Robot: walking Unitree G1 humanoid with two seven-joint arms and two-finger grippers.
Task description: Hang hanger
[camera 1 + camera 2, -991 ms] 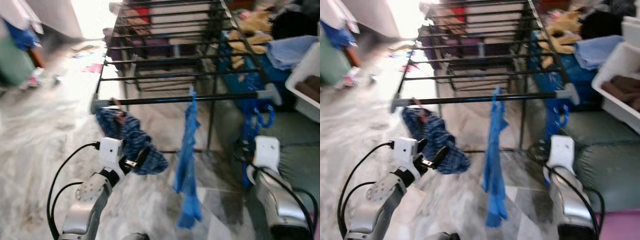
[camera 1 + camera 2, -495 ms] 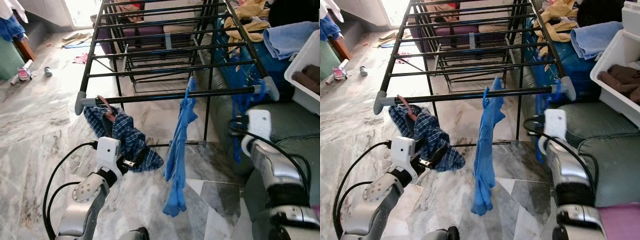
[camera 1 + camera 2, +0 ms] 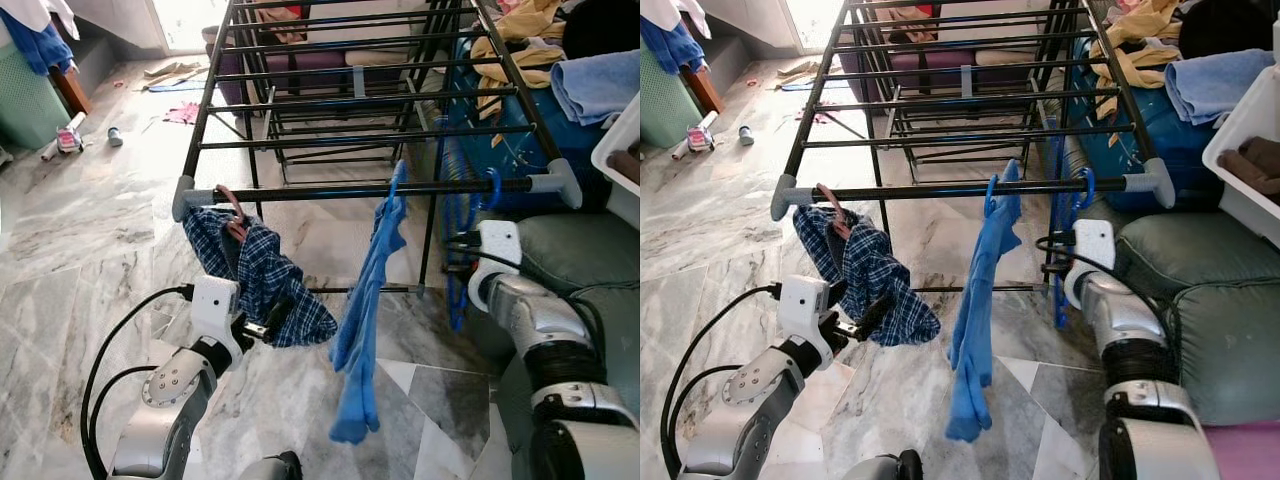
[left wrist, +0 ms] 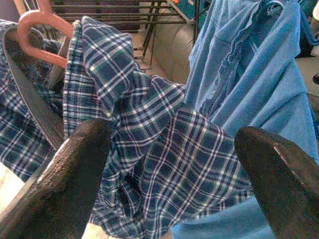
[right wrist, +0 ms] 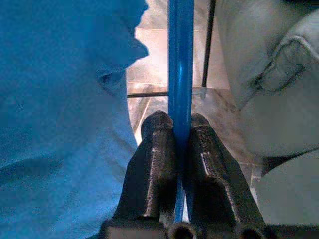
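Marble floor (image 3: 80,250), drying rack (image 3: 370,187): my right hand (image 5: 179,149) pinches the blue hanger (image 5: 180,59); left hand (image 4: 169,164) open. Hook could slip off the rail.

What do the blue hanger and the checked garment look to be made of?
The blue hanger, clamped between the right gripper's jaws, looks like smooth, glossy plastic, judging by its even sheen. The checked navy garment looks like soft woven cloth: it shows a thread-like plaid pattern and folds.
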